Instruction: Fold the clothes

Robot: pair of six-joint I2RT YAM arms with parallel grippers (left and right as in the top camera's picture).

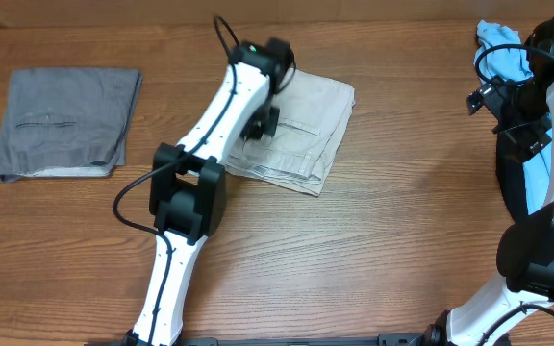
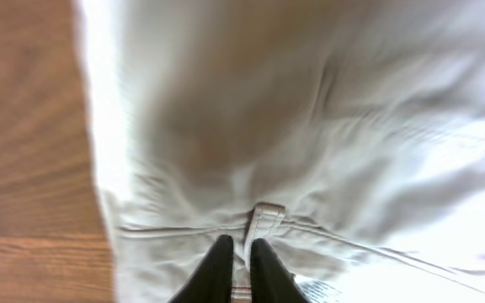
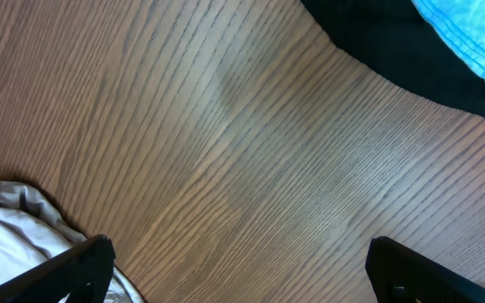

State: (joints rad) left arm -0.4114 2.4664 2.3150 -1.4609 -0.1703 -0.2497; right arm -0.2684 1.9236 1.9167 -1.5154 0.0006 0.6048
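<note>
Overhead, left fingers (image 2: 217,271) start to open above shorts (image 1: 306,130); right fingers (image 3: 82,265) spread over table (image 3: 251,151).

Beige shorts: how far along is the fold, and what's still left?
Done: the grey garment lies folded at the left, and the beige shorts are already a compact rectangle. In hand: the left gripper is starting to open above them near a belt loop; the right gripper hangs open, holding nothing. Left: probably a last tidy, then the bunched blue cloth at far right.
</note>
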